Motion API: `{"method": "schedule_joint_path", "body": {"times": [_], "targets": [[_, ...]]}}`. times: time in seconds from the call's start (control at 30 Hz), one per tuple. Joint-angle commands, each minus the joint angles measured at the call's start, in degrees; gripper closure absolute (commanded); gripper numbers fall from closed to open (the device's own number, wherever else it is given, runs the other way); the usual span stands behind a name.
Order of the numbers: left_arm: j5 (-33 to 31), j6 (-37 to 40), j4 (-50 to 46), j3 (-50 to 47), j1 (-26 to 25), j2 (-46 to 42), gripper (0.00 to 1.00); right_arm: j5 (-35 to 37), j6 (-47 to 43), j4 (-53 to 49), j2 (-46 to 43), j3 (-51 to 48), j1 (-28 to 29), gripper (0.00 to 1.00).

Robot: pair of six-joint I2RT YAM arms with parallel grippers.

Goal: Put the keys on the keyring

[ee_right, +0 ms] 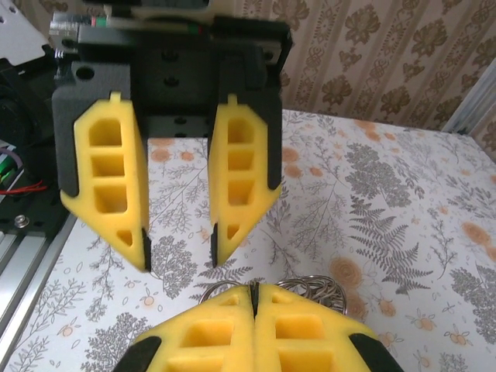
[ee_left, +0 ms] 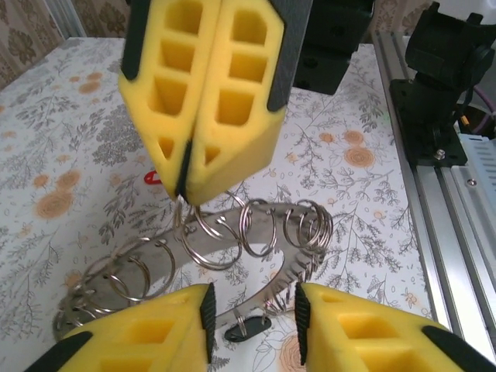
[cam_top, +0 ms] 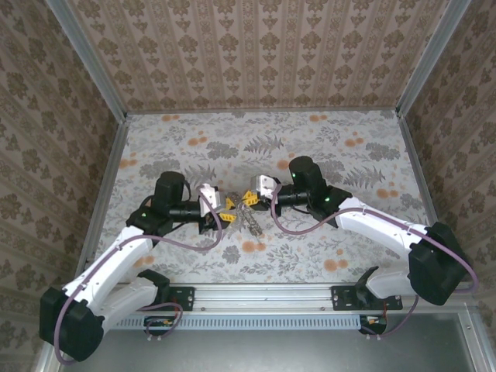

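My left gripper [cam_top: 222, 204] and right gripper [cam_top: 250, 198] meet tip to tip around the middle of the table [cam_top: 310, 155], somewhat closer to its near edge than its far one. The keyring [ee_left: 306, 232] hangs in the air from my right gripper's tip, its black end piece [ee_left: 246, 328] just in front of my left fingers [ee_left: 155, 341]. My left jaws stand apart, released, with nothing between them. My right pads [ee_left: 232, 116] are clenched flat together, their tip pinching one of the keyring's wire loops. The key's red tag [ee_left: 153, 177] peeks out just beside that tip.
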Motion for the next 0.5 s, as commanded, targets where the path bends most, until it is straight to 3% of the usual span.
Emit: {"method": "schedule_joint_path", "body": {"times": [0.0, 0.27, 0.47], "targets": [[-0.47, -5.87, 4.50, -1.14, -0.33, 0.72, 0.57, 0.91, 1.12, 4.27, -0.48, -0.50, 0.48, 1.00], [-2.18, -13.63, 13.10, -2.87, -2.47, 1.76, 0.51, 2.04, 2.23, 6.28, 0.28, -0.99, 0.65, 1.00], [-4.08, -13.01, 13.57, -2.49, -3.94, 3.72, 0.56, 3.11, 3.05, 7.65, 1.01, -0.85, 0.92, 1.00]]}}
